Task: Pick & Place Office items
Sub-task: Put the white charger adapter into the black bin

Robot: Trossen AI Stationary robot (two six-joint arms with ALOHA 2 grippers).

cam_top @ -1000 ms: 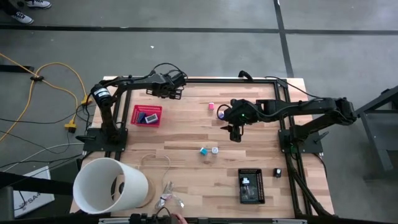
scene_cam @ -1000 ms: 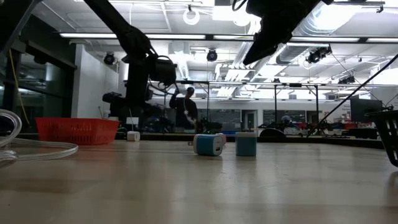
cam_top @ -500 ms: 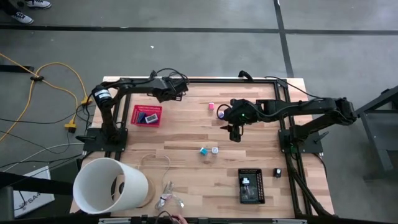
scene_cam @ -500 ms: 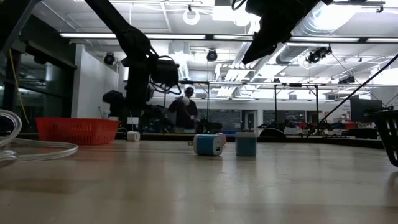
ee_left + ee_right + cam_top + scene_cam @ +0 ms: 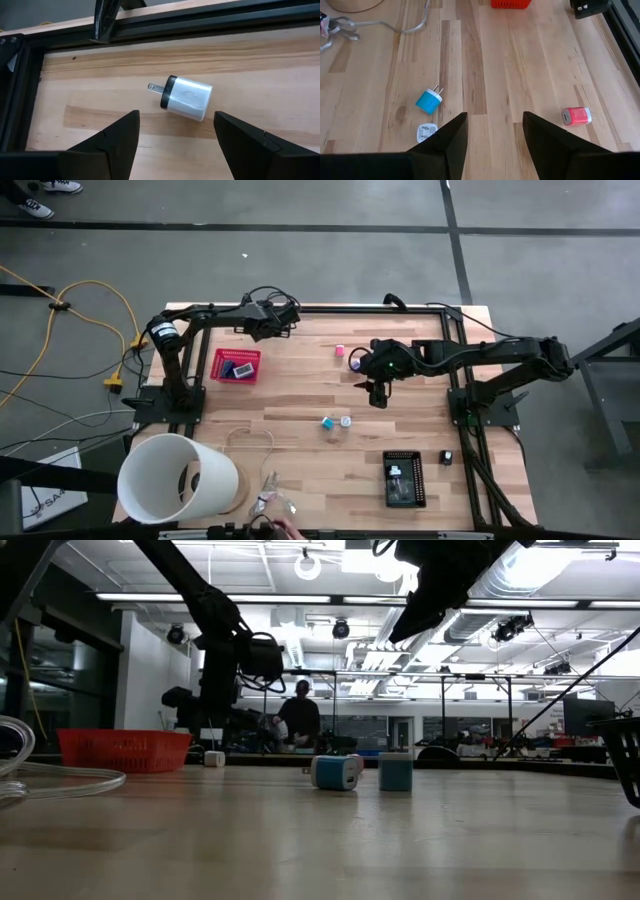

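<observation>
The left gripper [image 5: 172, 135] hangs wide open and empty over the table's far edge; a white plug adapter with a black face and two metal prongs [image 5: 186, 97] lies on the wood just ahead, between its fingers' line. The right gripper [image 5: 492, 135], open and empty too, hovers mid-table, a blue plug adapter [image 5: 428, 101] and a pink one [image 5: 577, 116] lying ahead of it to either side.

A lab hall: strip-lit ceiling [image 5: 300, 600], concrete floor [image 5: 330, 250], distant workbenches [image 5: 480, 745].
</observation>
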